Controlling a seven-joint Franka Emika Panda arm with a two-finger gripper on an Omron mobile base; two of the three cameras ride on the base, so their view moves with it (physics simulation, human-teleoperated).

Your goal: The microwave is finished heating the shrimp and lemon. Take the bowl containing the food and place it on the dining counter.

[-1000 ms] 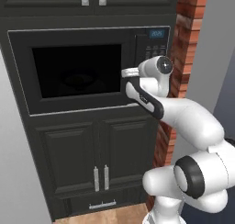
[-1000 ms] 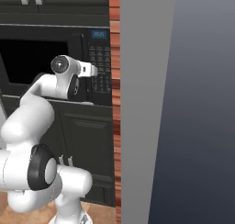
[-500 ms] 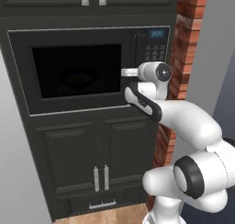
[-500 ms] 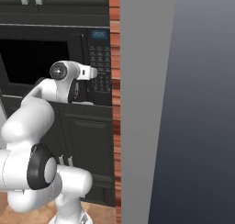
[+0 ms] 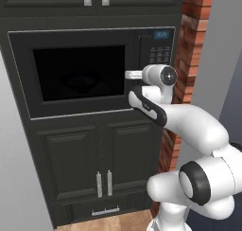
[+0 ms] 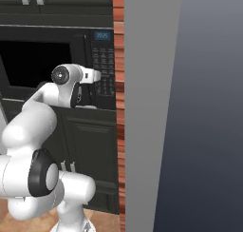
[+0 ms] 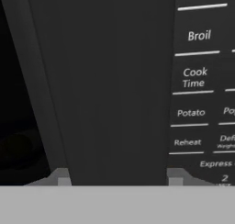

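Note:
The black microwave [image 5: 80, 71] is built into the dark cabinet wall, and its dark glass door is shut. My gripper [image 5: 133, 75] [image 6: 95, 76] is pressed close to the door's right edge, beside the button panel [image 5: 160, 52] [image 7: 197, 94]. In the hand view the gripper [image 7: 118, 178] stands open, its fingertips [image 7: 62, 177] spread to either side of the door's dark vertical strip, holding nothing. The bowl, shrimp and lemon are hidden behind the dark glass. The dining counter is out of view.
Black panelled cabinet doors [image 5: 99, 154] stand below the microwave, with more above it. A red brick column [image 5: 189, 45] and a grey wall [image 6: 152, 107] rise right of the microwave, close to my arm.
My wrist has sunk slightly and settled at the door's right edge. The microwave door has stayed shut.

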